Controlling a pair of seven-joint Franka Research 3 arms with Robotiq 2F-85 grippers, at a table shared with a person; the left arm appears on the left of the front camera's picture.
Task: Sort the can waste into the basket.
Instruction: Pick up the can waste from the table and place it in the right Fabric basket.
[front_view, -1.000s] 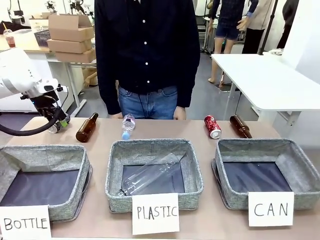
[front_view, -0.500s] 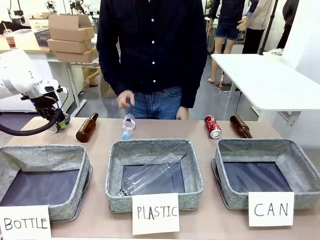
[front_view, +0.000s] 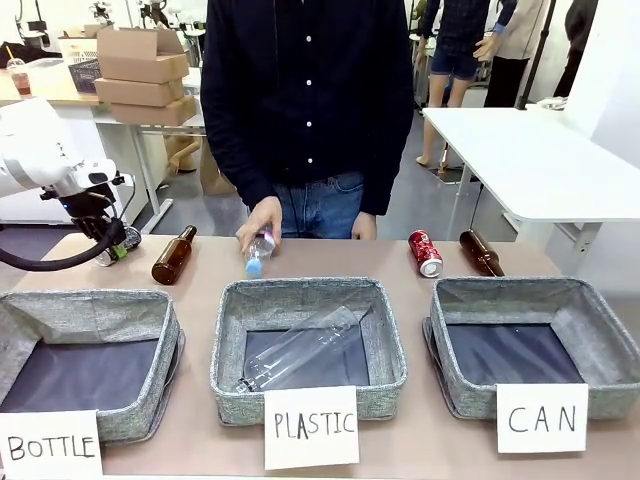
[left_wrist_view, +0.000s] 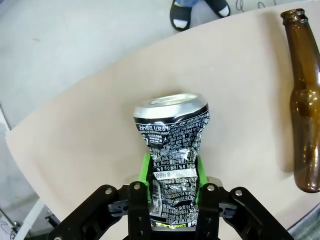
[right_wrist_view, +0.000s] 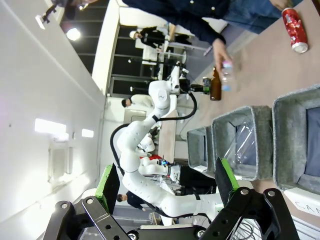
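Working at a beige surface (front_view: 400, 262), with the grey basket (front_view: 600, 325) carded "CAN" sitting at the near right. Stretching the left arm (front_view: 35, 150) in over the far left corner, wrist angling down. Holding the right hand (right_wrist_view: 167, 182) high and rolled sideways, fingers spread wide, gripping nothing. Clamping the left hand (left_wrist_view: 172, 172) tight on a crumpled silver can (left_wrist_view: 172, 132), just beside a brown bottle (left_wrist_view: 305, 115) lying flat. Not yet touching the red can (front_view: 425, 253), lying on its side beyond that basket and apart from it.
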